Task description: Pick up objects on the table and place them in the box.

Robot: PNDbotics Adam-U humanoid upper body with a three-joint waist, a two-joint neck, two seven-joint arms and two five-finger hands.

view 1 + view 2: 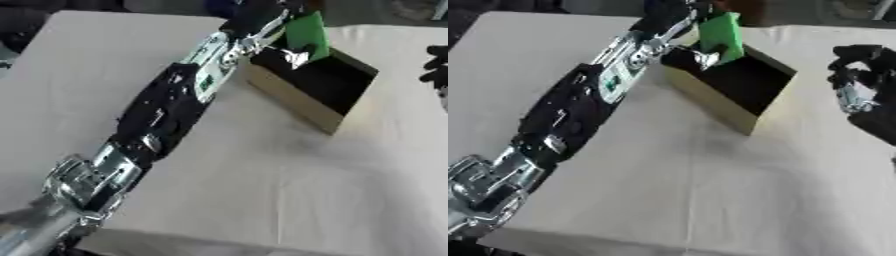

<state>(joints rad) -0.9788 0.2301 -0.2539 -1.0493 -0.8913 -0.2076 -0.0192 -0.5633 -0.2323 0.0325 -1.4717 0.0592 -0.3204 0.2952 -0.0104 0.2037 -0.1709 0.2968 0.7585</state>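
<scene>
The right eye view is showing much more of the right hand (859, 95): it is hanging over the right side of the tabletop (710, 190), well apart from the box (741, 97), and its dark fingers are looking curled around nothing. In the left eye view only a small dark part of this hand is appearing at the right edge, too little to judge. The left eye view, on its side, is showing more of the left arm near the lower left corner, with its silver joints.

The left arm is stretching diagonally from the lower left up to the far side of the tabletop. The left hand (677, 17) is reaching over the far corner of the box, and its fingers are closing on a green object (721, 34), blocky and bright, which it is holding tilted just above the box opening. The lower edge of the green object is seeming to be at the box rim; if it is touching the rim, I cannot tell. The box is standing on the tabletop, open on top, with dark inside and pale brown walls.
</scene>
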